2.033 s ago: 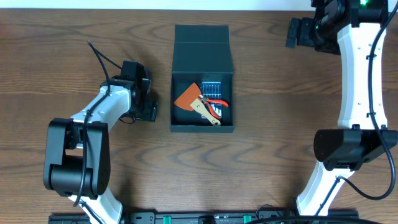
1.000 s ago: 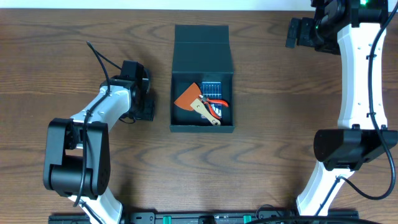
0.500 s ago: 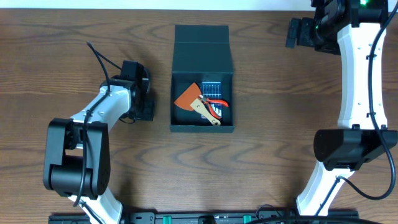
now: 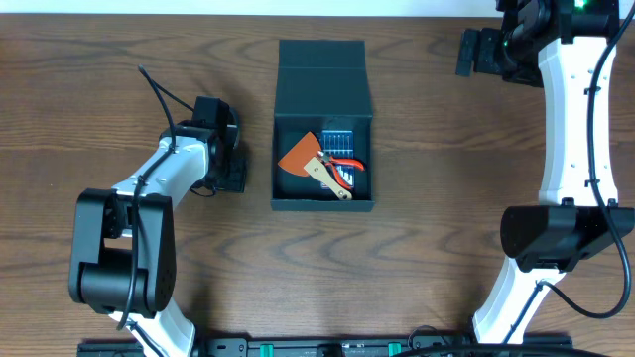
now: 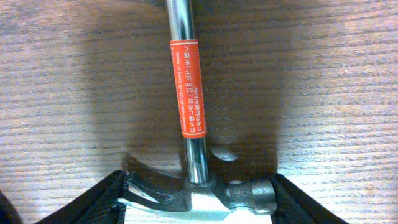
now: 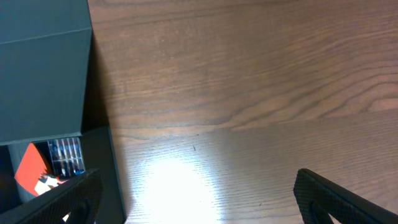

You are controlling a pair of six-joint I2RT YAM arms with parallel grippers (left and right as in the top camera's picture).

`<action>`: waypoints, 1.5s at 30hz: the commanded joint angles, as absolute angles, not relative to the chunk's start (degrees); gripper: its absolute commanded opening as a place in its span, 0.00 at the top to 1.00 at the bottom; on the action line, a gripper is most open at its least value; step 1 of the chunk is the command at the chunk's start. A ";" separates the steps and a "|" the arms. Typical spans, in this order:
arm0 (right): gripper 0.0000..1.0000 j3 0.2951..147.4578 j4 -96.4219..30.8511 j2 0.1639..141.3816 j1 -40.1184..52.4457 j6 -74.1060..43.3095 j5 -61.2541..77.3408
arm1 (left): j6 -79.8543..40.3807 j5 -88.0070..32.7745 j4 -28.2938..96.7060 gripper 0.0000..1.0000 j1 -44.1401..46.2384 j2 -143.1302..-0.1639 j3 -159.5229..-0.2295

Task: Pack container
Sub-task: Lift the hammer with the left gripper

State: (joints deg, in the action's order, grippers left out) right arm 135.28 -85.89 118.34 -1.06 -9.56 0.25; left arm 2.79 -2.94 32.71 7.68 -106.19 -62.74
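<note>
Teal-green and stiff, the container point(image 4: 323, 79) lies just beside the left gripper point(image 5: 198, 186) — part open around a hammer point(image 5: 186, 87) — well apart from the gaping right gripper point(image 6: 199, 196); likely light, best pinched by a wall.

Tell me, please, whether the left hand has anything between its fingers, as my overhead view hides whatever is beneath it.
Observer: Yes. The left wrist view shows a steel claw hammer with a chrome shaft and an orange-red label; the left hand is part open around its head.
Operator: Thank you. And the other side?
Observer: In the right wrist view, the right hand is open, with only the bare wooden table between its fingers.
</note>
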 commanded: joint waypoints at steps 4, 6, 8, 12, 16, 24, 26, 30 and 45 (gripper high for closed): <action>0.01 136.40 -85.93 117.97 -1.10 -8.73 0.27 | 2.31 -2.24 32.69 0.37 7.79 -102.94 -64.01; 0.01 136.40 -85.93 117.97 -1.08 -8.73 0.27 | 2.31 -2.24 32.69 0.37 7.79 -102.61 -64.01; 0.01 136.40 -85.93 117.97 -1.08 -8.73 0.27 | 2.31 -2.24 32.69 0.37 7.79 -102.24 -64.01; 0.01 136.40 -85.93 117.97 -1.08 -8.73 0.27 | 2.28 -2.24 32.67 0.37 7.79 -101.27 -64.01; 0.01 136.40 -85.93 117.97 -1.10 -8.73 0.27 | 2.28 -2.24 32.67 0.37 7.79 -99.72 -64.05; 0.01 136.40 -85.93 117.97 -1.08 -8.73 0.27 | 2.28 -0.32 32.64 0.37 7.79 -94.13 -64.16; 0.01 136.40 -85.93 117.97 -1.08 -8.73 0.27 | 2.31 -0.34 32.67 0.37 7.79 -92.36 -64.25; 0.01 136.40 -85.93 117.97 -1.08 -8.73 0.27 | 2.31 -0.38 32.71 0.38 7.81 -88.99 -64.40; 0.01 136.40 -85.93 117.97 -1.10 -8.73 0.25 | 2.85 -3.55 32.93 0.41 10.90 -80.12 -64.40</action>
State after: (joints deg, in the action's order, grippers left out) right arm 135.28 -85.89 118.34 -1.06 -9.56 0.23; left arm 2.81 -1.72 32.97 9.47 -81.01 -62.74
